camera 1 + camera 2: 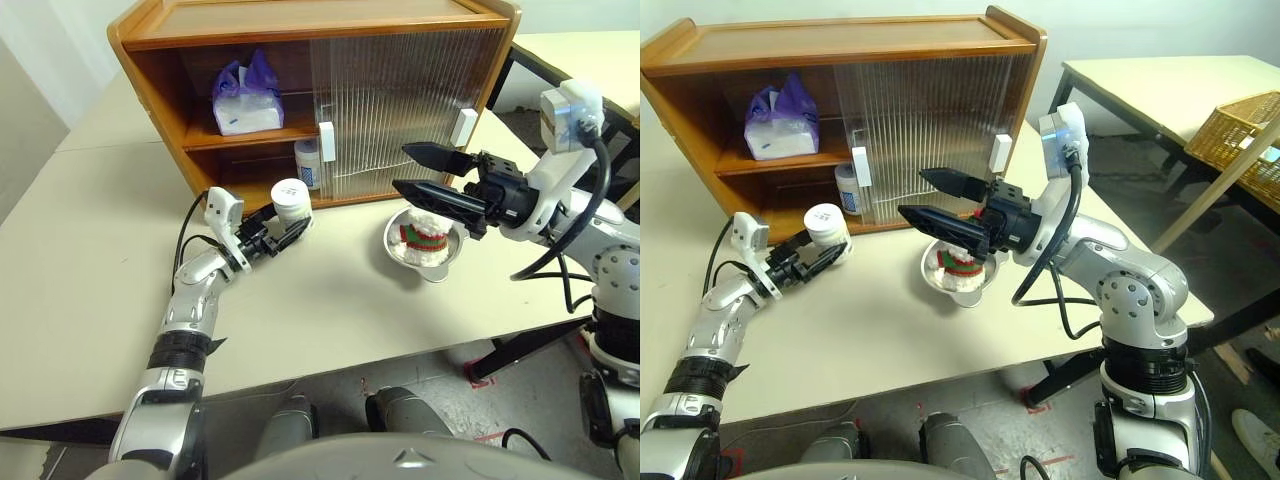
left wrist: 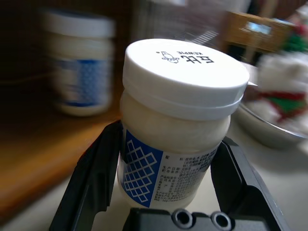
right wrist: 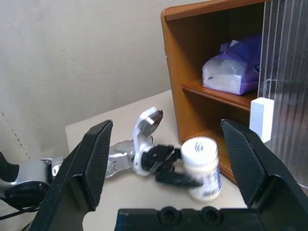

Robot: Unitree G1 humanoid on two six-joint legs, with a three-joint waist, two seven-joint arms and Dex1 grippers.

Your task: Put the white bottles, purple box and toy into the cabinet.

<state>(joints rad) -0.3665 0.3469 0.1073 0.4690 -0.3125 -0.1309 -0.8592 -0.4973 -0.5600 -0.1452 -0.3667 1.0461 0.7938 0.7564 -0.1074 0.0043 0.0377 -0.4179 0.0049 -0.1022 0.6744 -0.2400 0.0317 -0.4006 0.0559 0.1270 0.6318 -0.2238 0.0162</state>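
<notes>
Left hand (image 1: pixel 283 232) is clamped on a white bottle (image 1: pixel 289 200), upright, lid up, just in front of the cabinet (image 1: pixel 300 20)'s open lower shelf, upper-left of frame centre. Second bottle (image 1: pixel 307 163) is already on that shelf; purple box (image 1: pixel 246 98) is on the upper one. Shelf opening lies straight past the held bottle. Right hand (image 1: pixel 425 172) hangs wide open and empty above the toy (image 1: pixel 424 235) in its metal bowl (image 1: pixel 397 247) on the bench (image 1: pixel 90 260).

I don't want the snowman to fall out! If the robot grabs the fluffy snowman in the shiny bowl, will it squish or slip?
The snowman looks fluffy, so it will probably squish between the fingers rather than slip. It seems light for its size. The shiny bowl under it stands right on the table, so it might slide if nudged.
</notes>
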